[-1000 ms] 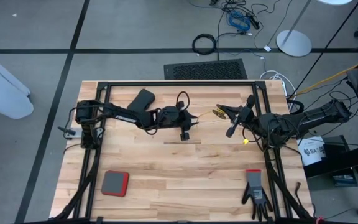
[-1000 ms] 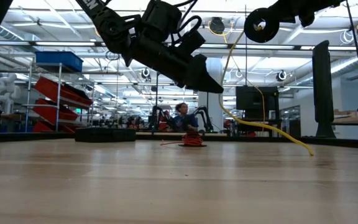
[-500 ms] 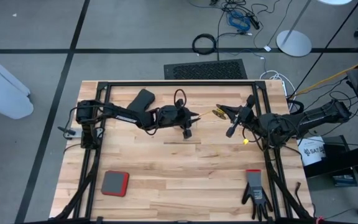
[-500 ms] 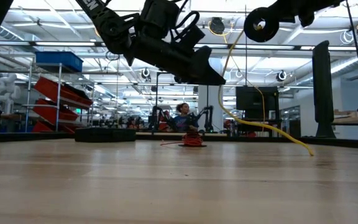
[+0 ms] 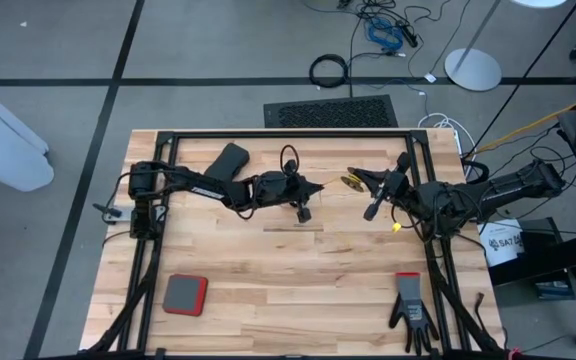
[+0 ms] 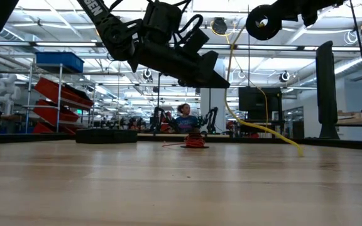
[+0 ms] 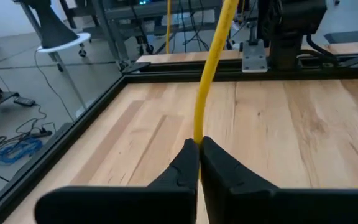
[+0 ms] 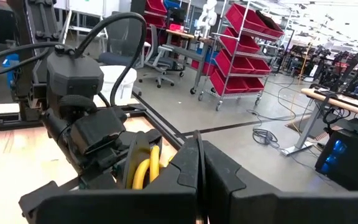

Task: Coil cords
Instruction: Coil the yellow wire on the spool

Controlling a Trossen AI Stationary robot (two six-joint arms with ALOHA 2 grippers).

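Since the earlier frame, left gripper [image 5: 309, 187] has levelled out mid-table, fingers pinched on the yellow cord [image 7: 211, 68]. Right gripper [image 5: 352, 180], at its 3 o'clock, clamps the reel [image 6: 261, 21]. Keep the cord taut, I'd judge, so each wrap lies neat.

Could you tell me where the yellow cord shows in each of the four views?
High view: yellow cord shows at the right hand.
Low view: it hangs from above to the table.
Left wrist view: it rises from the shut left hand.
Right wrist view: coiled beside the fingers.
Shared landmark: the left hand.
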